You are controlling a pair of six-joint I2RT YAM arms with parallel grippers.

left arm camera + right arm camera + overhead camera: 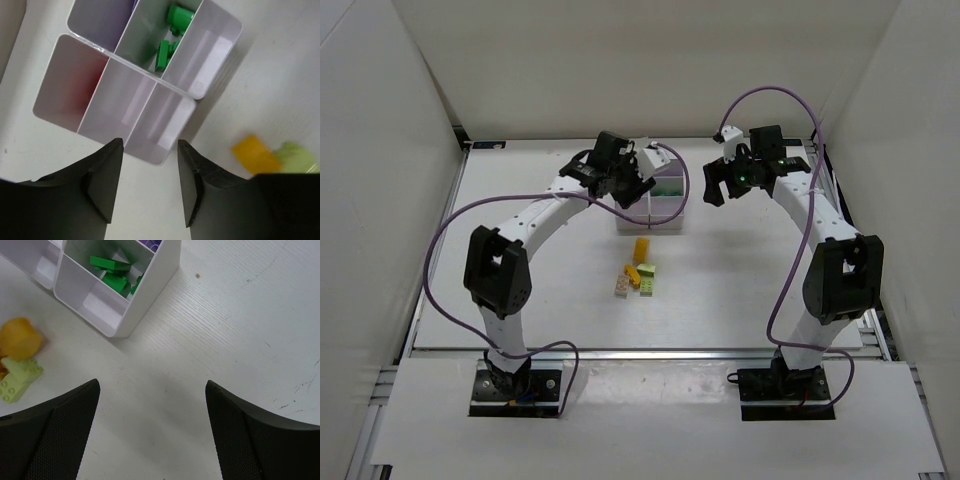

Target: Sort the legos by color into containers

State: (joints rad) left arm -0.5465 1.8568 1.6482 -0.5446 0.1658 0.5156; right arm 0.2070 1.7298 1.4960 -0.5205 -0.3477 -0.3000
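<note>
Green legos [178,18] in containers [120,100] ahead of left end effector [150,145], parted, right end effector [152,385] parted

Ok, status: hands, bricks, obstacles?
Left hand open, empty, near white plastic bins. Right hand open, empty. Green plastic bricks binned; orange brick, lime bricks loose. No obstacle.

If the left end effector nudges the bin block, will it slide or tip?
It would probably slide: the bin block looks like thin, light plastic with several empty compartments, and it sits on a smooth table. Tipping seems unlikely, since it is low and wide. The few green bricks inside likely add little weight and might shift.
</note>
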